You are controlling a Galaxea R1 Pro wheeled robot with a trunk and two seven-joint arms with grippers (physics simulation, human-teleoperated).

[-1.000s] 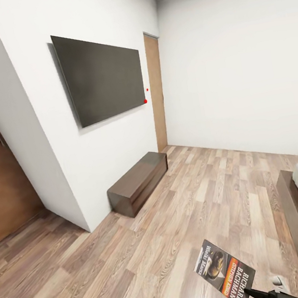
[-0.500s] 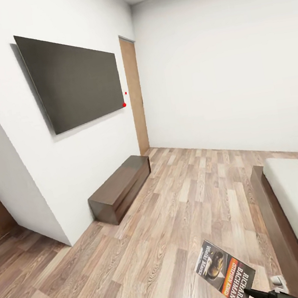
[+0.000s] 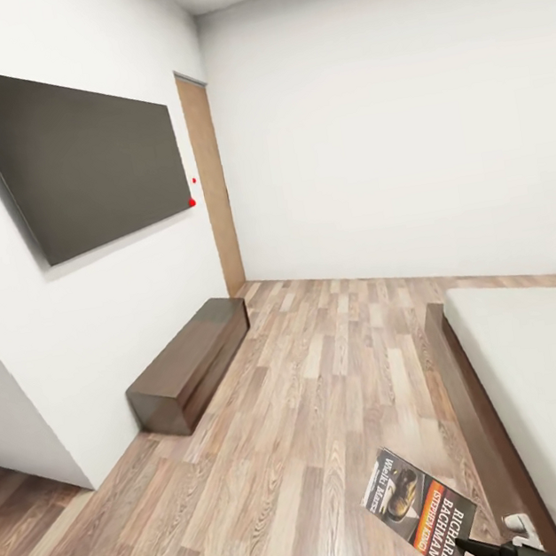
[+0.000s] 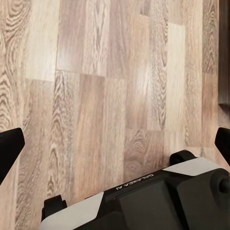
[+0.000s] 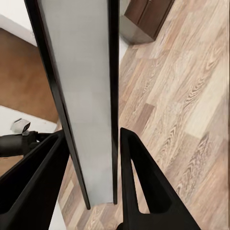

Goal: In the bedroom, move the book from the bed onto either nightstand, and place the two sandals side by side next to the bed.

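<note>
The right gripper (image 5: 91, 158) is clamped on the book (image 3: 419, 508), holding it tilted above the plank floor (image 3: 318, 415) at about five o'clock. The bed (image 3: 545, 379) lies at three o'clock, a long low cabinet (image 3: 190, 364) under the wall screen (image 3: 79, 157) at nine. The left gripper's (image 4: 115, 148) fingers are spread wide over bare floor.

Dark, orange-banded book (image 3: 420, 508) tilted above the floor, beside grey-mattressed bed (image 3: 545, 379).
</note>
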